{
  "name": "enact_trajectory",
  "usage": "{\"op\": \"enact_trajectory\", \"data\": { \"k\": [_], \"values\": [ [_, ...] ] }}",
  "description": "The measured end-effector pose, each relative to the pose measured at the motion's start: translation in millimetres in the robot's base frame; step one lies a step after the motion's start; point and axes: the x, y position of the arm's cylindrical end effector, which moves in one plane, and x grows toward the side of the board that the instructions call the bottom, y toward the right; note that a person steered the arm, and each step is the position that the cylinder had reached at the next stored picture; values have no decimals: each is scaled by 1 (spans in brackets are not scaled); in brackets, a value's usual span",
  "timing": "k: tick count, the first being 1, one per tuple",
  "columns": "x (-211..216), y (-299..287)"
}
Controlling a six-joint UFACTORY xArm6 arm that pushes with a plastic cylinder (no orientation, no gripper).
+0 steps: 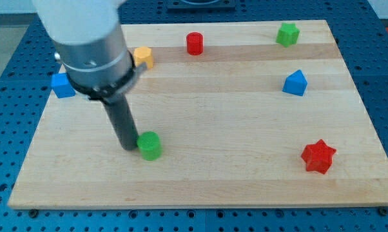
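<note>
A light wooden board (245, 122) fills most of the frame. It rests on a blue perforated table surface (13, 58) visible along all frame edges.

My tip (130, 147) touches the cylinder (149, 145) — on its left.

My tip (130, 147) against the green cylinder's (149, 145) left side, other blocks well apart.

My tip (129, 147) rests low; the dark rod stands nearly upright.
</note>
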Motion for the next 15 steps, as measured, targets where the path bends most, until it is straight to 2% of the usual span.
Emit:
{"op": "enact_trajectory", "data": {
  "k": [1, 2, 3, 4, 5, 6, 7, 9, 10, 11, 12, 13, 14, 15],
  "values": [
    [14, 63],
    [2, 89],
    [-58, 76],
    [-68, 110],
    [-26, 131],
    [17, 118],
    [-23, 118],
    [-186, 64],
    [-245, 35],
    [-217, -37],
    [-138, -50],
    [-177, -37],
    [-202, -74],
    [-110, -94]
  ]
}}
